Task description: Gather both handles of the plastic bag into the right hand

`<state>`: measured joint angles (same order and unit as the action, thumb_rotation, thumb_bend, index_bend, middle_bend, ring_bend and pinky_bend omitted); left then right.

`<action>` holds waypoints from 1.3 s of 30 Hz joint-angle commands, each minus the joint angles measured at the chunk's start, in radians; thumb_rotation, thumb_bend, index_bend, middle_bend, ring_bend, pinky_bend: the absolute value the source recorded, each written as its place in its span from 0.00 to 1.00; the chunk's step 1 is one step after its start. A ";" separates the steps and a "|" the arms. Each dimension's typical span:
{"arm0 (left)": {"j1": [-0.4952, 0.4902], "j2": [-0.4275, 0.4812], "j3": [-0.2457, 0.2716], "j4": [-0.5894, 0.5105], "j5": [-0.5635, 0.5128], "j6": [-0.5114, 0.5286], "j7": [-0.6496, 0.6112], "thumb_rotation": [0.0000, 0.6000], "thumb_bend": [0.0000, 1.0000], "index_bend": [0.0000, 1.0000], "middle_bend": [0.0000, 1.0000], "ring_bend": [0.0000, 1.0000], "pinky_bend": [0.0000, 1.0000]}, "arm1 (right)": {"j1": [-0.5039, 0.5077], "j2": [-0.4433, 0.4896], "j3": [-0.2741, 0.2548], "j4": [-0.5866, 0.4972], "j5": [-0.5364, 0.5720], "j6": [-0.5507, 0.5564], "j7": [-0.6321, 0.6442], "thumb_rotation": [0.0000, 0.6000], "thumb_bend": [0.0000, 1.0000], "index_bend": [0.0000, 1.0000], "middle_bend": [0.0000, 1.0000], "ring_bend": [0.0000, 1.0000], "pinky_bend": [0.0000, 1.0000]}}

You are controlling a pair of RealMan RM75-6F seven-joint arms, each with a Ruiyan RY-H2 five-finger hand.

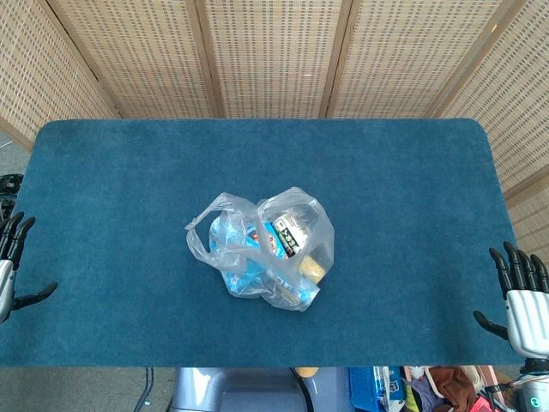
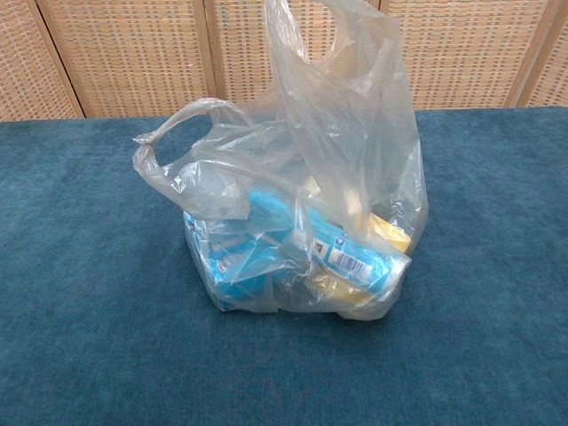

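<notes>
A clear plastic bag [image 1: 262, 251] [image 2: 302, 231] sits mid-table, filled with blue and yellow packages. One handle [image 2: 177, 133] droops in a loop to the left; the other handle [image 2: 342, 44] stands up at the right. In the head view the handles show as the left handle [image 1: 206, 225] and the right handle [image 1: 296, 204]. My left hand [image 1: 12, 262] hangs at the table's left edge, fingers spread, holding nothing. Off the near right corner, my right hand [image 1: 521, 296] is likewise spread and empty. Both hands are far from the bag; neither shows in the chest view.
The blue felt table [image 1: 129, 172] spans the scene, backed by woven wicker screens [image 1: 274, 51]. Below the near edge are the robot's base and some clutter [image 1: 403, 390].
</notes>
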<state>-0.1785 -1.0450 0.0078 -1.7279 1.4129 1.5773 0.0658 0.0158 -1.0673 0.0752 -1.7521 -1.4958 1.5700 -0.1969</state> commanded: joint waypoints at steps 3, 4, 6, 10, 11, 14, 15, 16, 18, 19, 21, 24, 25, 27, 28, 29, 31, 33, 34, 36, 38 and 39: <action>0.007 0.005 -0.006 -0.004 0.005 -0.004 -0.001 1.00 0.04 0.00 0.00 0.00 0.00 | -0.002 -0.005 -0.004 -0.001 -0.010 0.004 -0.002 1.00 0.00 0.00 0.00 0.00 0.00; 0.008 0.006 -0.007 -0.005 0.006 -0.004 0.000 1.00 0.05 0.00 0.00 0.00 0.00 | -0.002 -0.005 -0.004 0.000 -0.010 0.002 -0.001 1.00 0.00 0.00 0.00 0.00 0.00; 0.010 0.006 -0.010 -0.007 0.007 -0.005 0.002 1.00 0.05 0.00 0.00 0.00 0.00 | 0.000 -0.006 -0.004 0.001 -0.007 -0.003 0.003 1.00 0.00 0.00 0.00 0.00 0.00; 0.013 0.014 -0.018 -0.017 0.003 -0.013 0.002 1.00 0.05 0.00 0.00 0.00 0.00 | 0.012 -0.006 0.001 0.000 -0.022 -0.012 0.053 1.00 0.00 0.00 0.00 0.00 0.00; 0.013 0.019 -0.021 -0.024 0.002 -0.015 0.000 1.00 0.05 0.00 0.00 0.00 0.00 | 0.022 -0.005 0.008 0.002 -0.040 -0.011 0.093 1.00 0.00 0.00 0.00 0.00 0.00; 0.012 0.037 -0.033 -0.047 -0.003 -0.016 -0.001 1.00 0.06 0.00 0.00 0.00 0.00 | 0.053 0.011 0.020 0.004 -0.079 -0.027 0.189 1.00 0.00 0.00 0.01 0.00 0.00; 0.011 0.050 -0.041 -0.068 -0.008 -0.018 -0.006 1.00 0.06 0.00 0.00 0.00 0.00 | 0.074 0.027 0.029 -0.003 -0.090 -0.046 0.258 1.00 0.00 0.00 0.02 0.00 0.00; 0.010 0.055 -0.044 -0.076 -0.010 -0.018 -0.007 1.00 0.06 0.00 0.00 0.00 0.00 | 0.081 0.033 0.032 -0.005 -0.092 -0.054 0.279 1.00 0.00 0.00 0.03 0.00 0.00; 0.008 0.075 -0.059 -0.106 -0.025 -0.018 0.003 1.00 0.06 0.00 0.00 0.00 0.00 | 0.118 0.061 0.039 -0.023 -0.109 -0.100 0.387 1.00 0.00 0.00 0.04 0.00 0.00; 0.005 0.081 -0.066 -0.120 -0.033 -0.019 0.012 1.00 0.07 0.00 0.00 0.00 0.00 | 0.138 0.076 0.040 -0.031 -0.118 -0.126 0.446 1.00 0.01 0.00 0.04 0.00 0.00; 0.000 0.091 -0.077 -0.150 -0.046 -0.029 0.020 1.00 0.06 0.00 0.00 0.00 0.00 | 0.182 0.112 0.041 -0.047 -0.140 -0.183 0.589 1.00 0.06 0.00 0.04 0.00 0.00; -0.004 0.093 -0.082 -0.163 -0.050 -0.040 0.033 1.00 0.06 0.00 0.00 0.00 0.00 | 0.238 0.150 0.050 -0.074 -0.158 -0.243 0.772 1.00 0.15 0.00 0.04 0.00 0.00; -0.006 0.092 -0.083 -0.164 -0.049 -0.044 0.035 1.00 0.06 0.00 0.00 0.00 0.00 | 0.256 0.162 0.053 -0.083 -0.163 -0.262 0.825 1.00 0.18 0.00 0.04 0.00 0.00; -0.008 0.089 -0.083 -0.165 -0.049 -0.053 0.034 1.00 0.06 0.00 0.00 0.00 0.00 | 0.291 0.187 0.060 -0.102 -0.172 -0.298 0.919 1.00 0.24 0.00 0.04 0.00 0.00; -0.009 0.090 -0.083 -0.165 -0.050 -0.059 0.029 1.00 0.06 0.00 0.00 0.00 0.00 | 0.311 0.198 0.066 -0.115 -0.176 -0.316 0.965 1.00 0.26 0.00 0.05 0.00 0.00; -0.009 0.092 -0.085 -0.166 -0.051 -0.063 0.024 1.00 0.06 0.00 0.00 0.00 0.00 | 0.328 0.207 0.072 -0.125 -0.176 -0.332 1.004 1.00 0.28 0.00 0.05 0.00 0.00; -0.010 0.094 -0.089 -0.164 -0.056 -0.070 0.019 1.00 0.06 0.00 0.00 0.00 0.00 | 0.368 0.224 0.090 -0.150 -0.167 -0.367 1.080 1.00 0.31 0.00 0.07 0.00 0.00; -0.009 0.096 -0.092 -0.161 -0.061 -0.076 0.013 1.00 0.06 0.00 0.00 0.00 0.00 | 0.398 0.234 0.102 -0.172 -0.153 -0.396 1.134 1.00 0.36 0.02 0.09 0.00 0.02; -0.009 0.097 -0.094 -0.161 -0.064 -0.079 0.008 1.00 0.07 0.00 0.00 0.00 0.00 | 0.415 0.236 0.108 -0.187 -0.143 -0.415 1.167 1.00 0.37 0.03 0.10 0.00 0.03; -0.008 0.099 -0.098 -0.159 -0.067 -0.084 0.000 1.00 0.06 0.00 0.00 0.00 0.00 | 0.446 0.241 0.115 -0.210 -0.127 -0.454 1.222 1.00 0.40 0.06 0.13 0.01 0.06; -0.008 0.101 -0.100 -0.157 -0.070 -0.088 -0.007 1.00 0.06 0.00 0.00 0.00 0.00 | 0.474 0.243 0.118 -0.226 -0.119 -0.493 1.267 1.00 0.42 0.07 0.15 0.02 0.09; -0.008 0.102 -0.101 -0.156 -0.070 -0.089 -0.009 1.00 0.07 0.00 0.00 0.00 0.00 | 0.486 0.243 0.118 -0.232 -0.118 -0.509 1.284 1.00 0.44 0.07 0.15 0.03 0.10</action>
<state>-0.1864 -0.9443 -0.0925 -1.8851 1.3437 1.4894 0.0579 0.4613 -0.8377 0.1804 -1.9536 -1.6275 1.1061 1.0404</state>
